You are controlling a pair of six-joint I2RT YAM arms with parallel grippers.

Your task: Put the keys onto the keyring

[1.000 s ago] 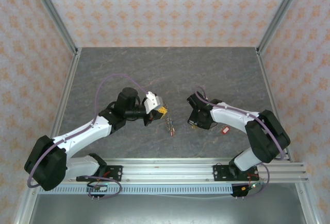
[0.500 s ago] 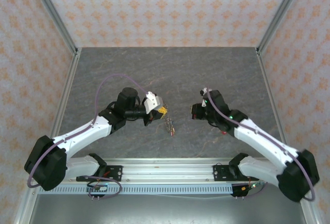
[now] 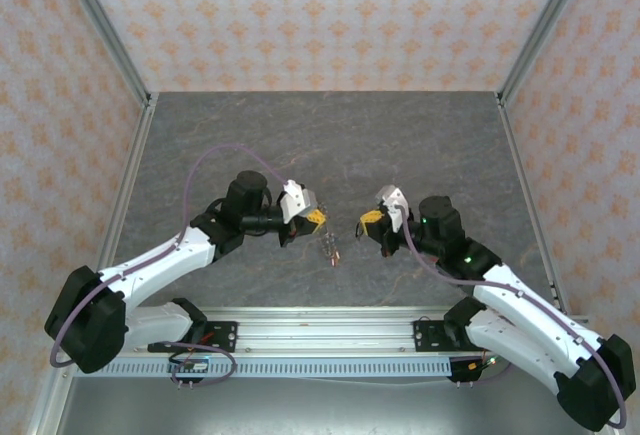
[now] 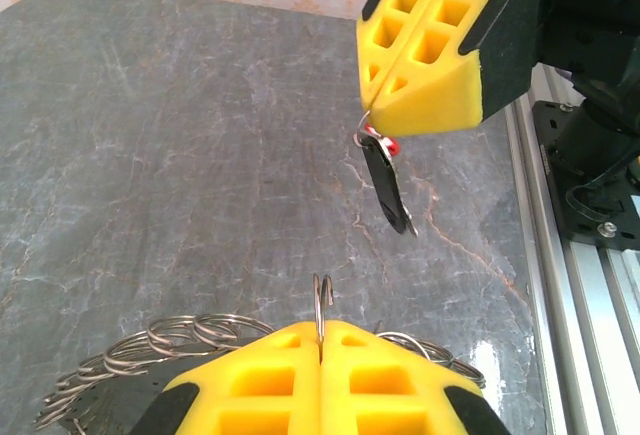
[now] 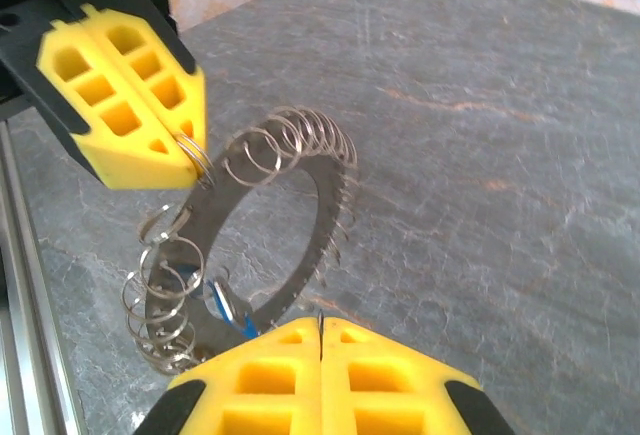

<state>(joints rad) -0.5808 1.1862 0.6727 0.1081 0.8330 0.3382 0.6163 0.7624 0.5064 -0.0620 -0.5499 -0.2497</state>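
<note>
The two arms face tip to tip over the near middle of the grey marbled tabletop, with broad slab open behind them up to the papered back wall and the side posts, and the aluminium rail close along the near edge. The left gripper has its yellow fingers pressed together on a small wire loop of the keyring, which hangs tilted beneath with a blue-headed key among its coils; the right gripper, just beside, pinches a black-headed key that dangles in the narrow gap between them
</note>
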